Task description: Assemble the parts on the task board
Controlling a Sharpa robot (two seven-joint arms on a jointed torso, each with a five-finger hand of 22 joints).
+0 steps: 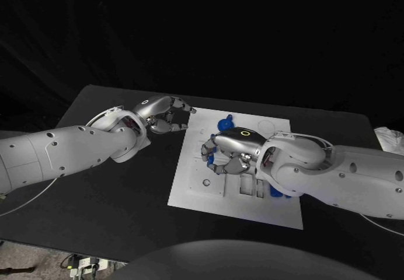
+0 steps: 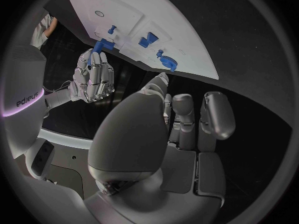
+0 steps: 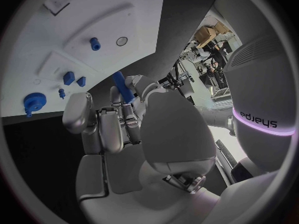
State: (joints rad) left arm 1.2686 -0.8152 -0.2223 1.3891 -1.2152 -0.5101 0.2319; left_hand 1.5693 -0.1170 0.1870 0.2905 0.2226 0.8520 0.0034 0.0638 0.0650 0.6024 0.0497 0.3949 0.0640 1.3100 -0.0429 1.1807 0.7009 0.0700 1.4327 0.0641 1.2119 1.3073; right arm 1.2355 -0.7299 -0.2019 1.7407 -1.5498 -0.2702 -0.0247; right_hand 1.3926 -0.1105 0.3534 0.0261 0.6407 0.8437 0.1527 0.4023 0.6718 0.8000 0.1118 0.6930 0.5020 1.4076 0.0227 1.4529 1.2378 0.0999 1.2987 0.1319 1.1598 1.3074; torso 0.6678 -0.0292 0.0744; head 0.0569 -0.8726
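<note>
A blue rod [image 3: 121, 86] stands pinched in the fingers of the right hand [image 1: 229, 153], which hovers over the middle of the white board [image 1: 192, 186]; in the left wrist view the same rod [image 2: 101, 46] pokes out past that hand's [image 2: 92, 78] fingertips, toward the board [image 2: 181, 32]. Other blue parts sit on the board just beyond the rod: a round gear [image 3: 34, 102] near the board's edge, two small blocks [image 3: 74, 78] side by side in a shallow recess, and a short peg [image 3: 94, 43] standing in a curved recess beside a round hole [image 3: 122, 41]. In the head view the gear [image 1: 224, 123] shows at the board's far edge, just past the right hand. The left hand [image 1: 165, 114] sits off the board's far left corner, over the black table [image 1: 101, 198], its fingers curled in with nothing seen between them, fingertips near the board's edge.
</note>
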